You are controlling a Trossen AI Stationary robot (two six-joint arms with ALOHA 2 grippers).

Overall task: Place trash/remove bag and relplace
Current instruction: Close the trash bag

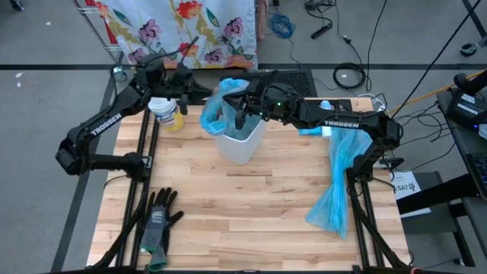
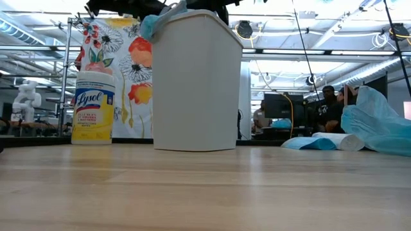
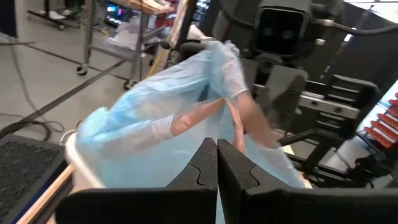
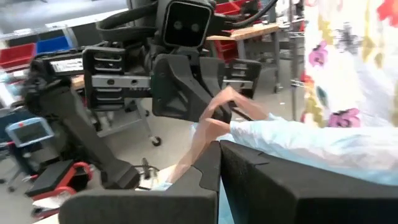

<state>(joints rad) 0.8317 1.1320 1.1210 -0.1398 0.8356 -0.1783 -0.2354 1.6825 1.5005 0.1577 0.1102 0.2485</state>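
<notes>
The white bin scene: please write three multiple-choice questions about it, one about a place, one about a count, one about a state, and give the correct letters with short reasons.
1. Where do the gloves lie?
A. inside the white bin
B. on the table's near left part, apart from the bin
C. on the blue bag hanging over the right edge

2. How many wipes canisters stand on the table?
A. one
B. two
C. three

3. How do the jaws of the left gripper stand?
A. wide open
B. shut
C. clamped around the canister

Answers:
1 B: the high view shows the gloves flat on the wood, well away from the white bin.
2 A: only one yellow-labelled canister shows, left of the bin.
3 B: the left wrist view shows the jaws pressed together in front of the blue bag on the bin.
</notes>
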